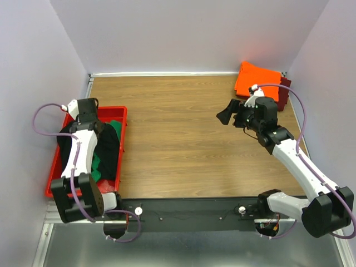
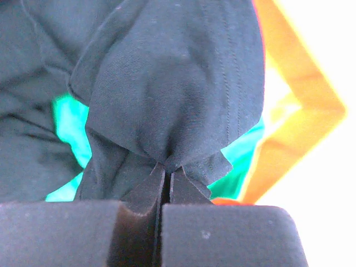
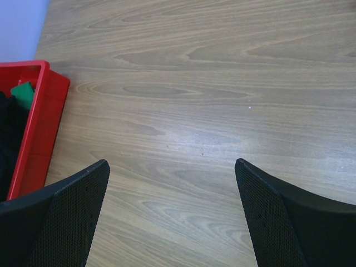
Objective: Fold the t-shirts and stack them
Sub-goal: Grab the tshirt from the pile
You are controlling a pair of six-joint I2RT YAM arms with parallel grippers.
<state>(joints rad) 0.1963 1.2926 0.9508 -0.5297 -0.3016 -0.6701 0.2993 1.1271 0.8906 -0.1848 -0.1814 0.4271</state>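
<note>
The black t-shirt [image 1: 107,149] lies bunched in the red tray [image 1: 55,161] at the left, on top of the green t-shirt [image 1: 118,125]. My left gripper [image 2: 167,170] is shut on a pinched fold of the black t-shirt [image 2: 167,83], and green cloth [image 2: 69,122] shows beneath it. From above, that gripper [image 1: 90,118] points down into the tray. The orange t-shirt [image 1: 256,80] lies folded at the back right on the dark maroon t-shirt [image 1: 285,92]. Over the bare table, my right gripper [image 1: 225,117] hangs open and holds nothing [image 3: 172,162].
The tray's red wall [image 3: 39,111] shows at the left of the right wrist view, with black cloth [image 3: 8,122] and a green corner [image 3: 23,92] inside. White walls close in the wooden table [image 1: 178,139] at the back and both sides.
</note>
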